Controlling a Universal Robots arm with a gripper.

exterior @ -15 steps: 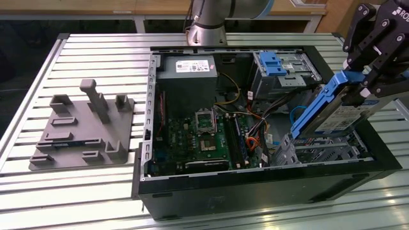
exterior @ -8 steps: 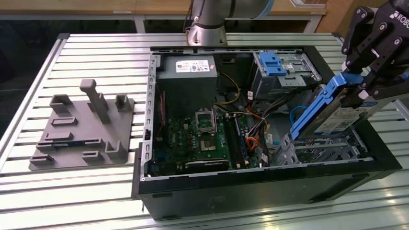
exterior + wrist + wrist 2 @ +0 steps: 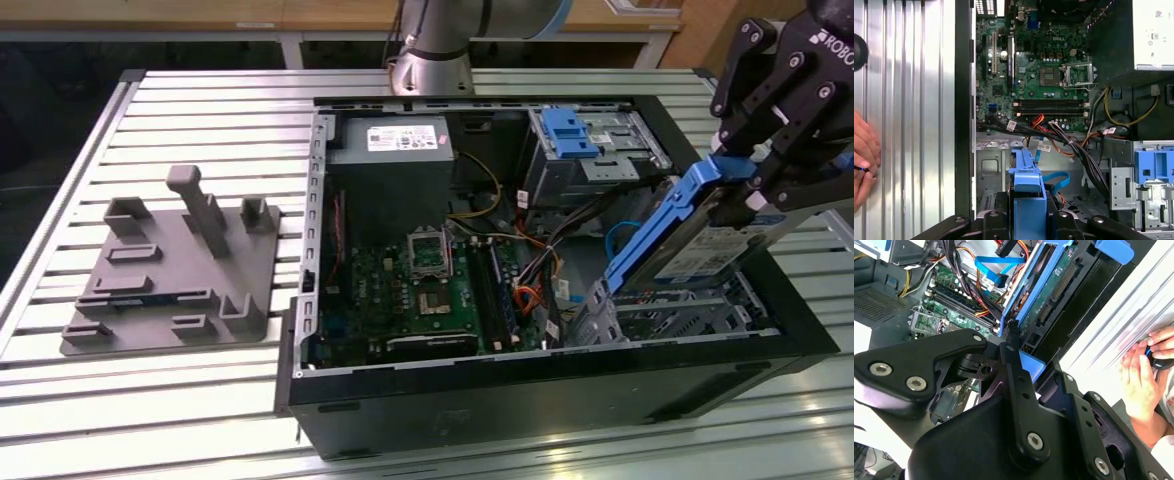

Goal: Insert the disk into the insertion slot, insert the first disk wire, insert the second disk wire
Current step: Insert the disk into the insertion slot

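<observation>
Disk (image 3: 705,250) | tilted, lower end at insertion slot (image 3: 667,318), not seated | gripper (image 3: 742,185) clamped on upper end of blue carrier (image 3: 663,222) | handling: likely rigid, fairly heavy, shock-sensitive (grip carrier rails, not label face)

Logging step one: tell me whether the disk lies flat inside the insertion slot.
No, the disk, clamped by the gripper, stands tilted with its upper end above the insertion slot.

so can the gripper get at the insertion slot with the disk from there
Probably yes: the gripper holds the disk tilted over the insertion slot, whose open top looks free; the cables lie beside it.
</observation>
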